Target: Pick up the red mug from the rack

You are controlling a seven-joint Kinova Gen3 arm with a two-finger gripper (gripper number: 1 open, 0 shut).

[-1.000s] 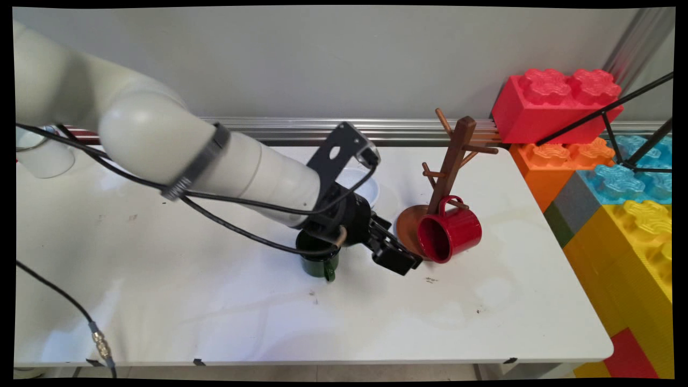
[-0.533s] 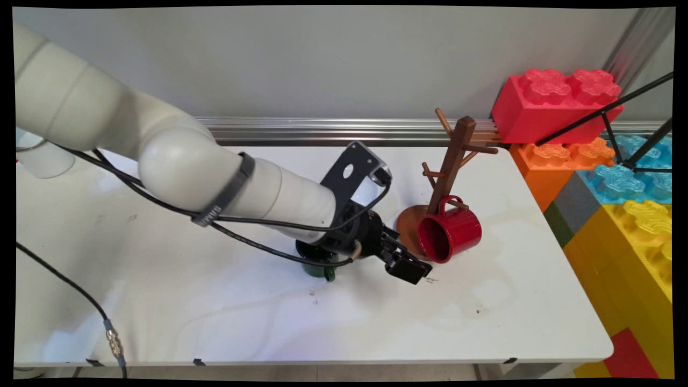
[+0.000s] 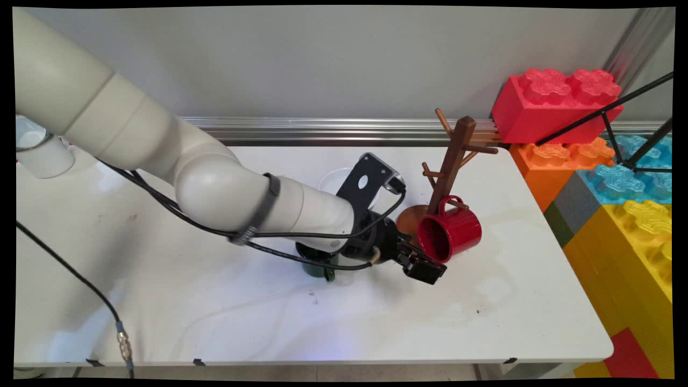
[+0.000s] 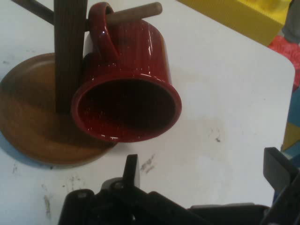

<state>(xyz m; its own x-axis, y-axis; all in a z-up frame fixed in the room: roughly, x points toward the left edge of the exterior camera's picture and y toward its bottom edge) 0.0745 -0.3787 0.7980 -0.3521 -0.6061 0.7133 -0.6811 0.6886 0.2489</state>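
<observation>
Spread gripper (image 4: 201,171) faces red mug (image 4: 126,84) on wooden rack (image 4: 68,56); green mug (image 3: 317,266) apparently behind.

red mug (image 3: 450,229), hung tilted on wooden peg (image 4: 133,11)

1. The main view looks down from above the white table's (image 3: 161,301) near side, across it to the wall behind.
2. The hand view rides on the gripper (image 4: 206,183), facing close along it onto the tabletop.
3. Both views share the red mug (image 3: 450,230) (image 4: 129,89) hanging on the wooden mug tree (image 3: 449,161) (image 4: 68,56).
</observation>
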